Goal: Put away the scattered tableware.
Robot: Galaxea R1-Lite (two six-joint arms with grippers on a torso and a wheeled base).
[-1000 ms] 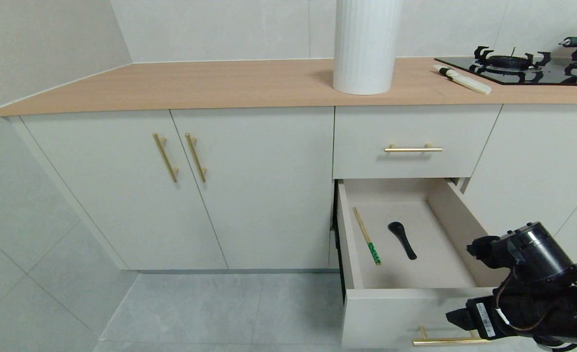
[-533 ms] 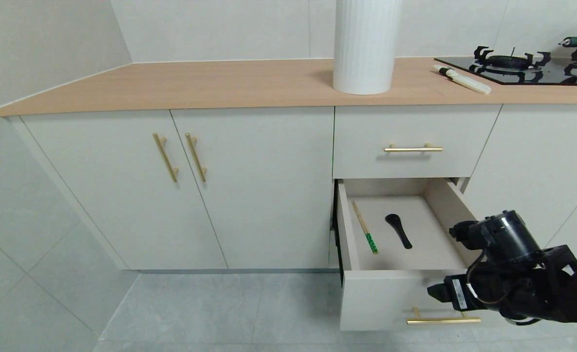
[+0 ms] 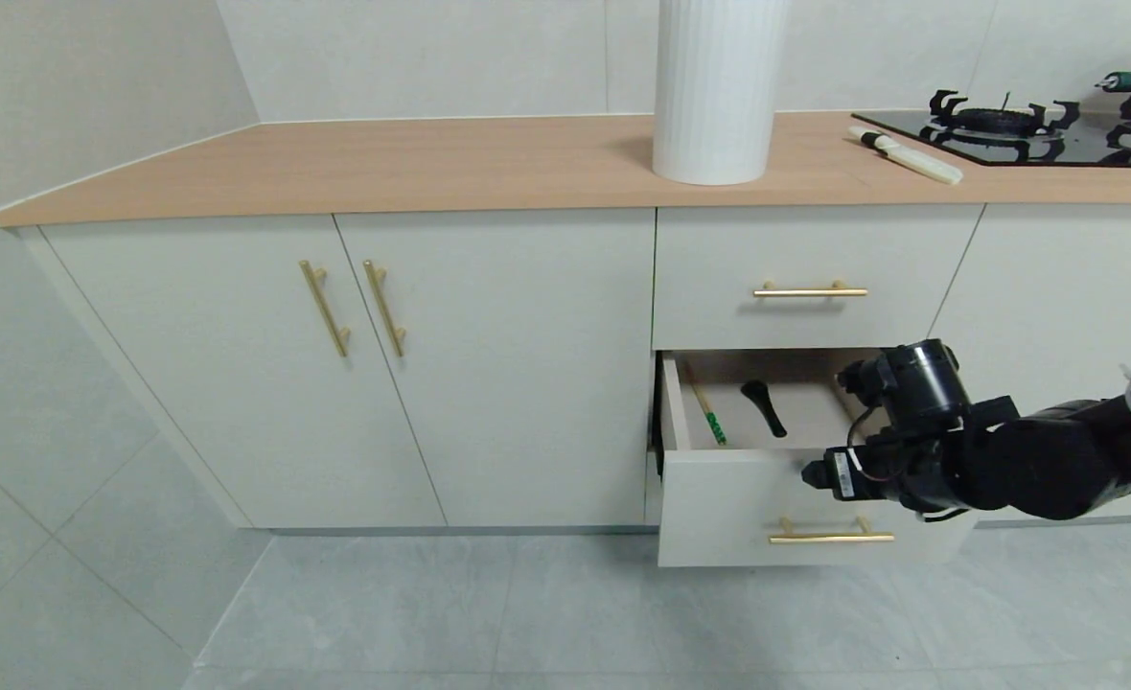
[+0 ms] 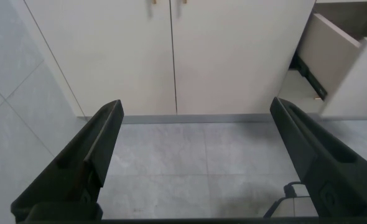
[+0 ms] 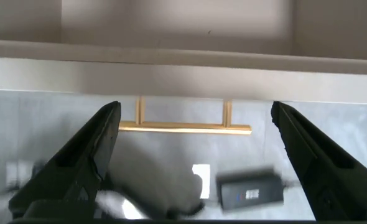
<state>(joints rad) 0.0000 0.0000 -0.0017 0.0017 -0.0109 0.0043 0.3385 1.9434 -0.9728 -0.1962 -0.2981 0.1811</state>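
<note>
- The lower drawer (image 3: 719, 498) stands partly open, and the inside we can see is a narrow strip.
- A pair of chopsticks (image 3: 709, 418) with green ends lies inside it near the robot's left wall, running front to back.
- A black spoon (image 3: 763, 410) lies just beside the chopsticks toward the right, apart from them, with its bowl toward the back.
- The right gripper (image 3: 817, 472) is at the drawer's front panel, above the gold handle (image 3: 831, 537).
- In the right wrist view the right gripper (image 5: 195, 112) has its fingers spread wide with nothing between them. The drawer's top edge (image 5: 171, 74) and the handle (image 5: 183, 129) lie ahead of it. We cannot tell whether a finger touches the panel.
- The left gripper (image 4: 196, 106) hangs low over the grey floor (image 4: 190, 162), fingers wide apart and holding nothing. It faces the cabinet doors (image 4: 171, 50), and the drawer's side (image 4: 351, 68) shows off to one edge.
- The upper drawer (image 3: 805, 278) is closed.
- On the wooden counter (image 3: 431, 163) stands a tall ribbed white cylinder (image 3: 716, 91). A pale knife (image 3: 904, 154) lies to its right, just beside the black stove (image 3: 1006, 129).
- The two cabinet doors (image 3: 383, 374) on the left are closed.
</note>
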